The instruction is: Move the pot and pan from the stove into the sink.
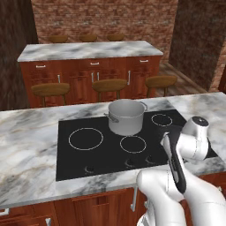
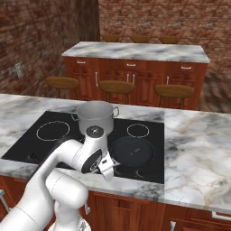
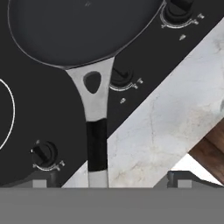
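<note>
While the pot [image 2: 94,117] waits on a rear burner of the stove [image 2: 40,144], well beyond the gripper [image 3: 107,181], the arm hangs low over the front edge with its fingers spread wide and empty. The pan [image 3: 74,30] lies just ahead, and its handle [image 3: 97,127] runs back between the two tips. To grip well, I'd say it should sink straight down and close on the dark sleeve, keeping clear of the knobs [image 3: 43,154] on either side.

Glossy white rounded arm [image 2: 67,167] segments, dark joint seams (black strip along forearm), grey cap.
</note>
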